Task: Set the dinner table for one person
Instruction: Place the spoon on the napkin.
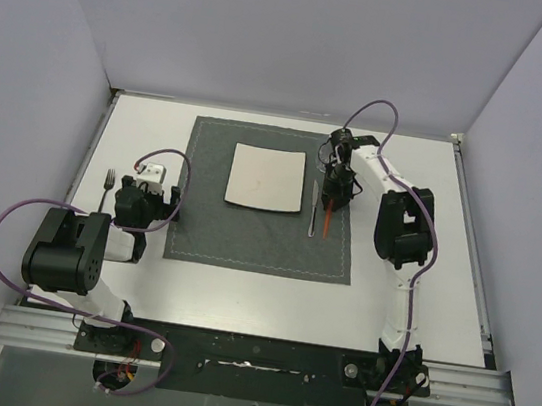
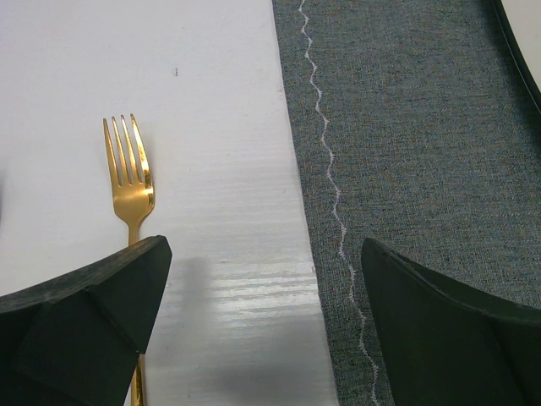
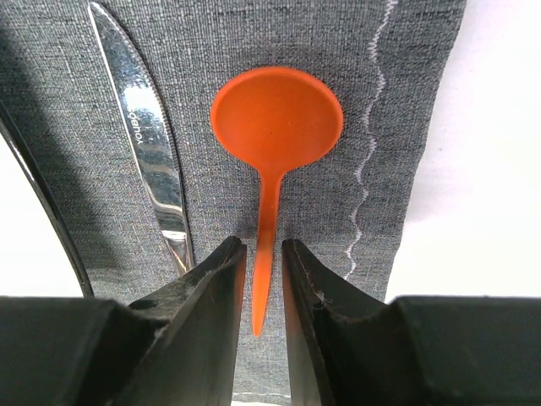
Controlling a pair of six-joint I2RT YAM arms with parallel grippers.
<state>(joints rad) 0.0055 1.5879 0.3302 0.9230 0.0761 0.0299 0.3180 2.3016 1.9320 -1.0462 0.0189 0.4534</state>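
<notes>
- One dinner table (image 1: pixel 238 294): the broad white top fills the floor of the scene between the grey walls, and everything else lies on it
- One dark grey placemat (image 1: pixel 197 223) with a wavy white stitch line lies on the middle of the table
- One white square plate (image 1: pixel 265 177) sits on the far half of the placemat
- One silver knife (image 3: pixel 148 152) lies on the cloth just right of the plate
- One orange spoon (image 3: pixel 276 118) lies flat on the cloth just right of the knife, inside the stitch line
- One gold fork (image 2: pixel 129 173) with four tines lies on the bare table left of the placemat, apart from its edge
- Two grippers in all
- The left gripper (image 2: pixel 264 254) hangs over the placemat's left edge, jaws spread wide and holding nothing; one finger covers part of the fork's handle in the left wrist view
- The right gripper (image 3: pixel 264 245) straddles the spoon's thin handle, jaws a little apart, with a sliver of cloth showing beside the handle, so it is not clamped
</notes>
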